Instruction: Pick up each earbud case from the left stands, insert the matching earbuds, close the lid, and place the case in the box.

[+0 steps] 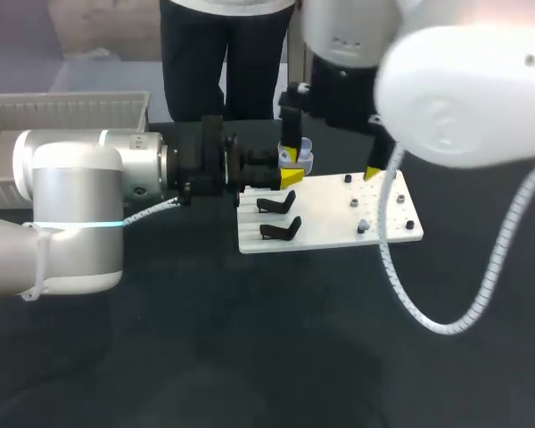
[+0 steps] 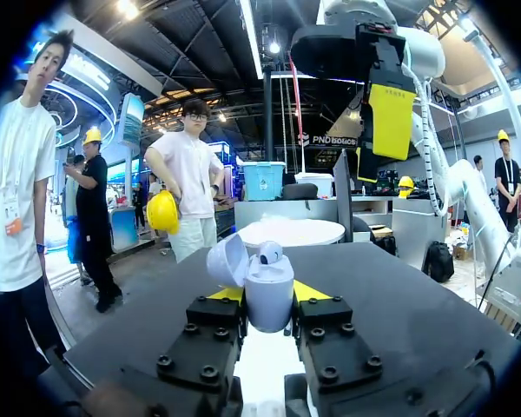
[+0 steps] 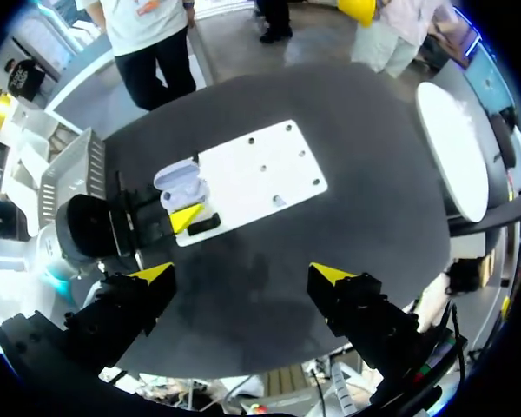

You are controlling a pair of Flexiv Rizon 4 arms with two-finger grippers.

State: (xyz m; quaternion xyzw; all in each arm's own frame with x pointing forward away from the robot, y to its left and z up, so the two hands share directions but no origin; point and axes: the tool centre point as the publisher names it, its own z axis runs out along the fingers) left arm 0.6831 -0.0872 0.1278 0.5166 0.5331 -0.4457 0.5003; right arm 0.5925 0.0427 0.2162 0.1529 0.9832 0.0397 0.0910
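The left gripper [image 2: 269, 294] is clamped on the earbud case [image 2: 269, 304] from both sides, holding it upright with its lid [image 2: 227, 261] swung open and one earbud [image 2: 271, 253] apparently seated. Above and beyond it hangs the right gripper [image 3: 243, 274], fingers spread and empty over the white board [image 1: 339, 223] — likely the free hand for the next earbud.

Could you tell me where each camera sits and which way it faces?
Head view: above and behind, looking down on the table; left arm and right arm show.
Left wrist view: looks level along the left gripper, shut on the open earbud case.
Right wrist view: looks down past the open right gripper at the white board.
All three share the earbud case.
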